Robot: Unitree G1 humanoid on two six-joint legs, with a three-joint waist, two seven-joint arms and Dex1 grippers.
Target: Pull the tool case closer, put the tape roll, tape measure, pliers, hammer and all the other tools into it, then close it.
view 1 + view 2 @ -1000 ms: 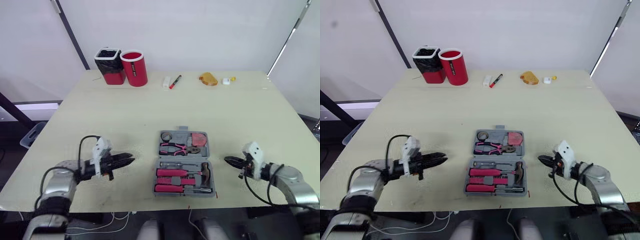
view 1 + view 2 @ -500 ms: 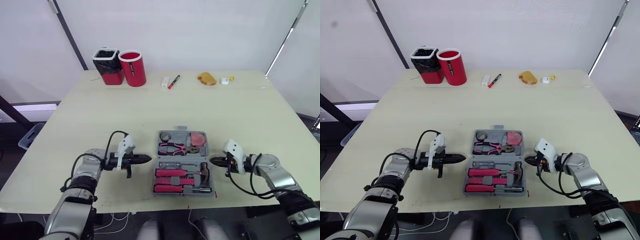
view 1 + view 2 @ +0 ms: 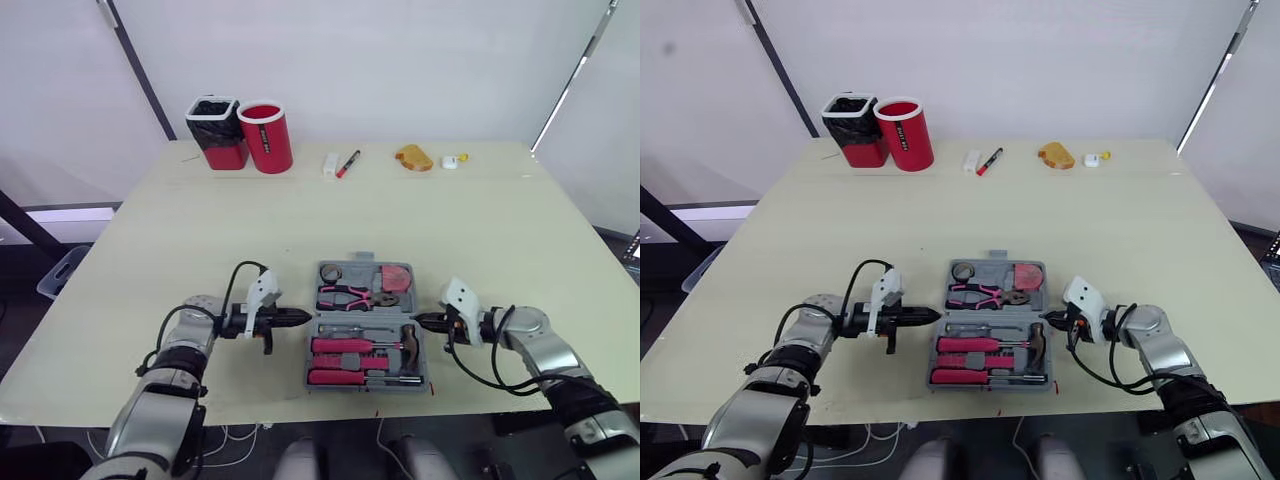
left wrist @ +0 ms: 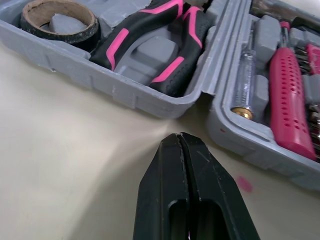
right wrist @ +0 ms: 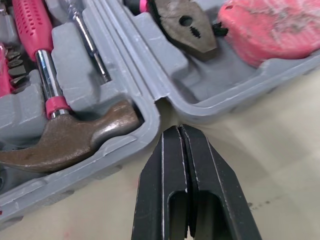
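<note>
The grey tool case [image 3: 367, 325] lies open and flat near the table's front edge. Its far half holds the tape roll [image 3: 332, 272], the pink-and-black pliers [image 3: 348, 296] and the red tape measure [image 3: 397, 277]. Its near half holds the hammer [image 5: 75, 135] and pink-handled screwdrivers [image 3: 345, 346]. My left gripper [image 3: 303, 319] is shut, its tip just off the case's left side at the hinge [image 4: 210, 85]. My right gripper [image 3: 421, 320] is shut too, its tip close to the right side at the hinge [image 5: 157, 97].
At the table's back stand a black-and-red cup [image 3: 220, 132] and a red cup [image 3: 267, 136]. Also along the back lie a white block [image 3: 332, 164], a red marker [image 3: 349, 163], an orange object [image 3: 415, 157] and a small white item [image 3: 451, 161].
Both arms have moved inward toward the case. Each gripper tip now sits right beside the case's hinge, the left from the left side and the right from the right side.
</note>
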